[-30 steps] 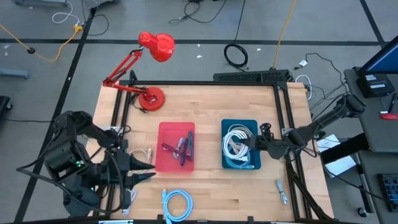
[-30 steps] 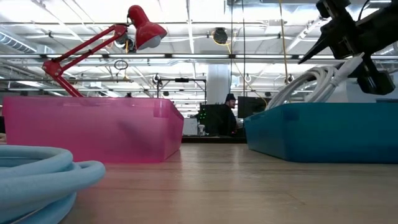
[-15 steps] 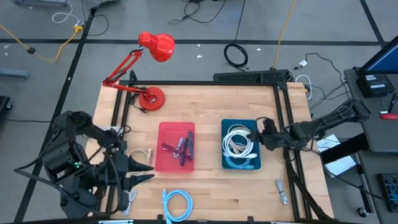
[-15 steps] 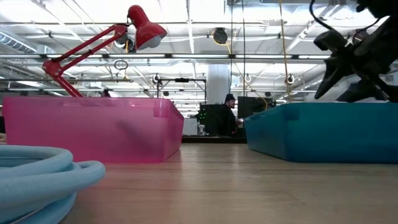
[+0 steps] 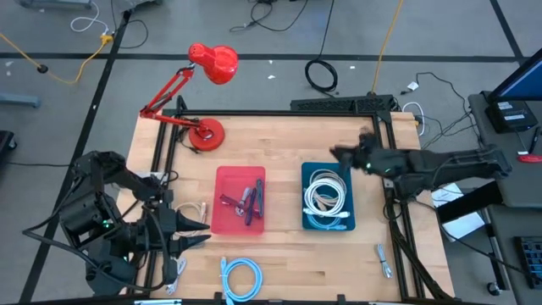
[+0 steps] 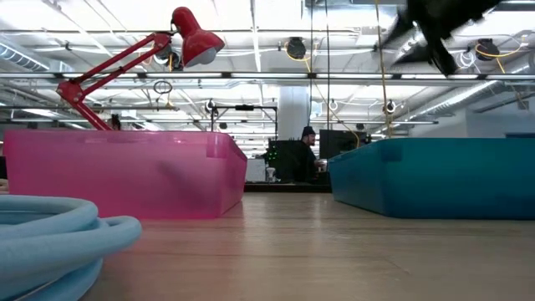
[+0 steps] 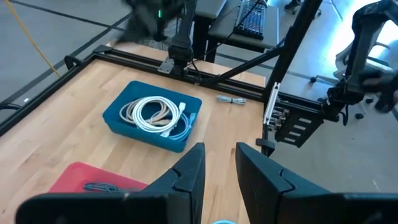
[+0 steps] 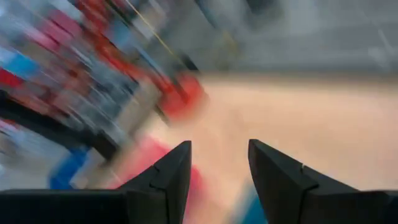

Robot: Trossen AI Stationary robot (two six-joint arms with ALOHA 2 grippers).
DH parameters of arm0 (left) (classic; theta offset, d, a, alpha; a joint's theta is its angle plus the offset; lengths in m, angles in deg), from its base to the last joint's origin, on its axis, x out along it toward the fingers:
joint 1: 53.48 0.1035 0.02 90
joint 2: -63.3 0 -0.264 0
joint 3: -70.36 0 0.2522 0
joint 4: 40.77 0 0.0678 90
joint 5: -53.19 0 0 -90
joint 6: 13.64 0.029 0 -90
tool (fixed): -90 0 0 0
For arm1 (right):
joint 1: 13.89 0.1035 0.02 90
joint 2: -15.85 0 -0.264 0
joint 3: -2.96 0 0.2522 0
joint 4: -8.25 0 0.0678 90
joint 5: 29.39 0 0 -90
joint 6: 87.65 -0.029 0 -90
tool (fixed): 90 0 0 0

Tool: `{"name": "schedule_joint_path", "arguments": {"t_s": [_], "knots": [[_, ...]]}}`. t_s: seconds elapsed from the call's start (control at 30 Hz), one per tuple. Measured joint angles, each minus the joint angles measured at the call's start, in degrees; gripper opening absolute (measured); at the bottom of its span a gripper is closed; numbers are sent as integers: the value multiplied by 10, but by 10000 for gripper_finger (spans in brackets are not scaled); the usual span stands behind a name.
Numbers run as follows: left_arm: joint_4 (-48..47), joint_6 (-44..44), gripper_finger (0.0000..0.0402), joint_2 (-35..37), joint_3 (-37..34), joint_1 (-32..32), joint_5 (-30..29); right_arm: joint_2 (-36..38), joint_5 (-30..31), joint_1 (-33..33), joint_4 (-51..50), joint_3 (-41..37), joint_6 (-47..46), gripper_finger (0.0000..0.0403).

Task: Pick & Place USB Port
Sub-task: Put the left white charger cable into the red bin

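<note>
Both jaws empty (cables in blue bin).

four views: overhead, table-level, two wrist cams

high view is looking straight down; low view is sitting close in front of the pink bin and blue bin, both also showing overhead.

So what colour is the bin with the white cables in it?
Blue. The bin shows best in the high view.

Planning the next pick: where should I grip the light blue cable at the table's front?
Come straight down and pinch across one outer strand of the light blue cable. It lies flat in a loose coil, so a side approach would likely push it.
</note>
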Motion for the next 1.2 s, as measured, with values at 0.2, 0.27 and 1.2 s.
{"name": "schedule_joint_path", "arguments": {"t_s": [0.2,0.27,1.2], "knots": [[0,-3,90,0,0,0,0,-1,46,-7,420,4,272,155],[0,-6,90,0,0,0,0,-9,48,-10,555,-4,295,155],[-118,-330,90,99,-220,140,252,-496,-196,78,-500,577,325,133]]}}
